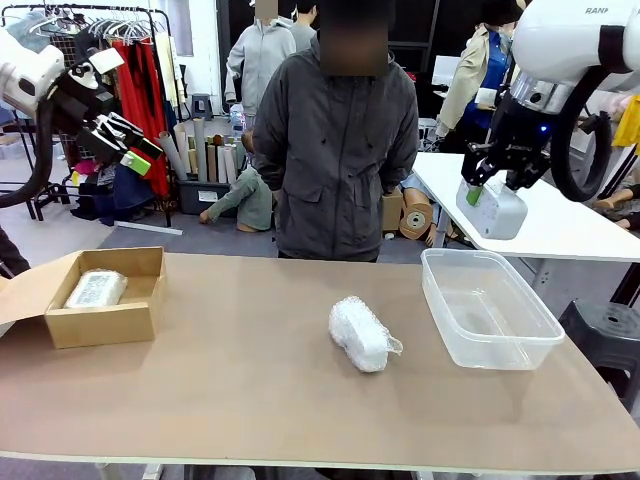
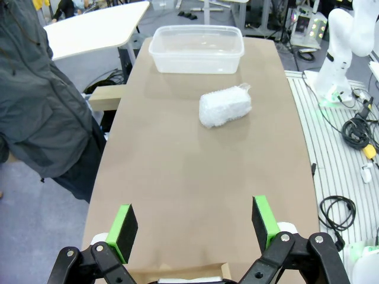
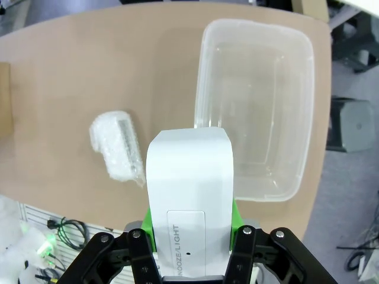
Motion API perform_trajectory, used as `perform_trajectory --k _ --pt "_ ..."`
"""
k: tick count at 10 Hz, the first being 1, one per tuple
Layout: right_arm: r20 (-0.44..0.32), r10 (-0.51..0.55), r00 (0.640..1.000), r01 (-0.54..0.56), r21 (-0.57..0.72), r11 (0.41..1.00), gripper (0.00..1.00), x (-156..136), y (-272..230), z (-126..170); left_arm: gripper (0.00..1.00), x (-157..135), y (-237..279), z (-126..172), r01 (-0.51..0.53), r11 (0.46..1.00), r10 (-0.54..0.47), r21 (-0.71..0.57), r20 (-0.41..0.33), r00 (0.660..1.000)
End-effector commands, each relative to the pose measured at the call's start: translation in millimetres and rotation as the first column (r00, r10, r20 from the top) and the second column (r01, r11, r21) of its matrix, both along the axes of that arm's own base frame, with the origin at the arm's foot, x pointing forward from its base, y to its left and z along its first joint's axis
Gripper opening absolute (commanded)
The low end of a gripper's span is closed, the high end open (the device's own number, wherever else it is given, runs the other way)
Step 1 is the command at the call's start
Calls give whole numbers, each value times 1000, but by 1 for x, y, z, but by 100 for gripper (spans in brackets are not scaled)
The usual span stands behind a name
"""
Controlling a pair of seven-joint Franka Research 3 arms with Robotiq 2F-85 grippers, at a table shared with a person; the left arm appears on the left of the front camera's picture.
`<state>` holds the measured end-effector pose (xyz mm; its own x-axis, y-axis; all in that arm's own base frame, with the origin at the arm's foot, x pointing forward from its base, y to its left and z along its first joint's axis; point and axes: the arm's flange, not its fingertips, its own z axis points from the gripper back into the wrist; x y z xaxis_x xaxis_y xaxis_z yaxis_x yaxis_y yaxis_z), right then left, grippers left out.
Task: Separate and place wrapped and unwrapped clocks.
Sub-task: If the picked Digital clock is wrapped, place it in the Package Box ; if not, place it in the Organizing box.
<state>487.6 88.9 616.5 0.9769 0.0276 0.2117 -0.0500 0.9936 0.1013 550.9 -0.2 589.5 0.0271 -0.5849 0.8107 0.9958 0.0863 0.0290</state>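
My right gripper (image 1: 488, 190) hangs high above the clear plastic tub (image 1: 490, 345), shut on the bare white clock (image 1: 495, 210). In the right wrist view the same clock (image 3: 189, 201) sits between the green pads (image 3: 235, 216), over the tub's (image 3: 260, 177) near rim. One bubble-wrapped clock (image 1: 360, 334) lies on the table's middle, also seen as a wrapped clock (image 2: 225, 106) and as a bundle (image 3: 118, 145). Another wrapped clock (image 1: 96, 289) rests inside the cardboard box (image 1: 100, 325) at the left. My left gripper (image 1: 128, 140) is raised at the far left, open and holding nothing (image 2: 195, 228).
A person in a grey jacket (image 1: 335, 140) stands at the table's far edge, between the box and the tub. The brown tabletop (image 1: 250, 390) is bare in front. A black stool (image 1: 610, 335) stands at the right, beyond the table's edge.
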Motion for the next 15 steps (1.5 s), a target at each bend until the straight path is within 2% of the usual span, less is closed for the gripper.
perform_trajectory --k 1,6,7,12,15 --pt "-10 2 1000 -2 0 1000 0 1 0 7 100 -2 1 0 8 1000 -8 -3 3 1000" --pt "-10 2 1000 -2 0 1000 0 1 0 7 100 -2 1 0 8 1000 -8 -3 3 1000" --pt "-11 1 1000 -1 -2 1000 0 -1 0 0 100 -2 1 0 8 1000 -8 -3 3 1000" --pt "54 -48 997 52 -74 996 0 50 -24 -48 100 -2 1 0 8 1000 -8 -3 3 1000" --pt "46 -82 996 85 -62 994 0 75 -50 -84 100 -2 1 0 8 1000 -8 -3 3 1000"
